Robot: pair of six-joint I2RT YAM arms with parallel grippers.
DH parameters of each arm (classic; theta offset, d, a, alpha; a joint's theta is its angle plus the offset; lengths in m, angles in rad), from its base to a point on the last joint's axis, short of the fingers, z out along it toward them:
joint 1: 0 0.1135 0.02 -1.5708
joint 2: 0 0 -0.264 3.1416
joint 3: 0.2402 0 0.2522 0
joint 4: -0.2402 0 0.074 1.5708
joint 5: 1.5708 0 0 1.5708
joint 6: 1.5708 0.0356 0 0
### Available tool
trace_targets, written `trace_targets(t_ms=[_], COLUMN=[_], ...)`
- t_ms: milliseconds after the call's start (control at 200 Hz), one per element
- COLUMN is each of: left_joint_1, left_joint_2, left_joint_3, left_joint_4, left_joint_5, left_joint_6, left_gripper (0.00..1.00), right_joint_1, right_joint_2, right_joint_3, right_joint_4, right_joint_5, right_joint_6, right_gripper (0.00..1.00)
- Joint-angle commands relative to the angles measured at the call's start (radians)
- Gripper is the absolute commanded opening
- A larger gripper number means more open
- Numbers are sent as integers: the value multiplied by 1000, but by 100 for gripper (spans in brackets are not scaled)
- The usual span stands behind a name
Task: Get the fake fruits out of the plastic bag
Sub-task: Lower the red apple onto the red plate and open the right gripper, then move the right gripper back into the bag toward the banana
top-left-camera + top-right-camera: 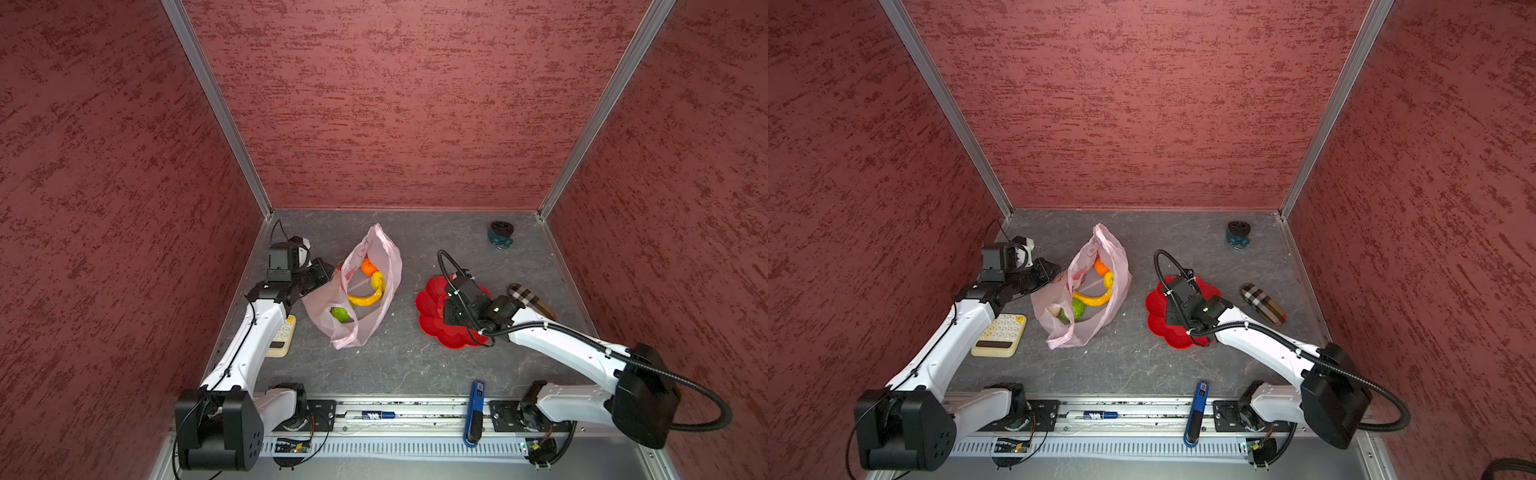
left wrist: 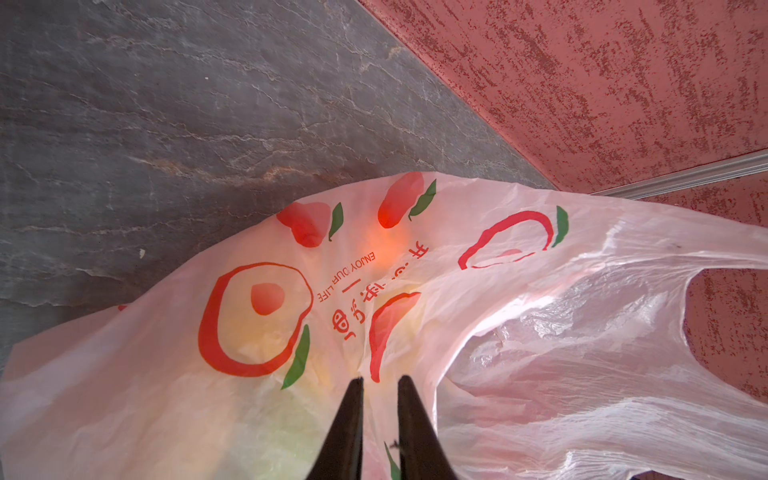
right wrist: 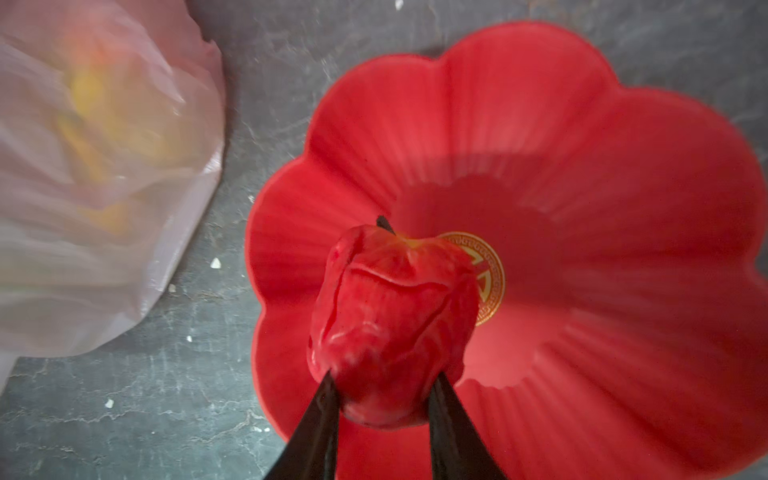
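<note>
The pale-pink plastic bag lies open on the grey floor, left of centre in both top views. Inside it I see an orange, a yellow lemon-like fruit, a banana and a bumpy green fruit. My left gripper pinches a fold of the bag's left rim, its tips close together. My right gripper is shut on the bumpy red fruit and holds it over the red flower-shaped dish. In the top views the wrist hides that fruit.
A cream calculator lies beside the left arm. A checked case sits right of the dish, and a dark teal object stands at the back right. A blue tool rests on the front rail. Red walls enclose three sides.
</note>
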Motion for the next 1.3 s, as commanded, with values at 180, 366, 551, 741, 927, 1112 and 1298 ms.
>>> trace_targets(t_ms=[180,366,551,741,927,1112,1298], left_joint_1=[-9,-9,-9,-9,-11,-12,-17], left_joint_2=[-30,-35,-33,-29,-24,-12,40], left_joint_3=[25,29,32,18,15,58,113], left_joint_4=[-2,-9,-12,1,17,-23,-76], left_joint_5=[6,12,13,9,17,39,85], left_joint_6=[-5,0,6,4,-8,28,61], left_gripper=[18,18,18,18,18,26,37], right_joint_1=[-21,-24,-4,139,246,262,256], right_joint_2=[73,73,15,140,403,562,592], right_joint_3=[-24,-2,186,593,896,958,934], right_joint_4=[106,96,-21,-136,-121,-60,-35], right_joint_5=[-29,-21,-3,55,-54,-141,-138], right_joint_6=[41,38,-41,-178,-262,-250,-232], right_gripper=[40,61,63,57,51,45,44])
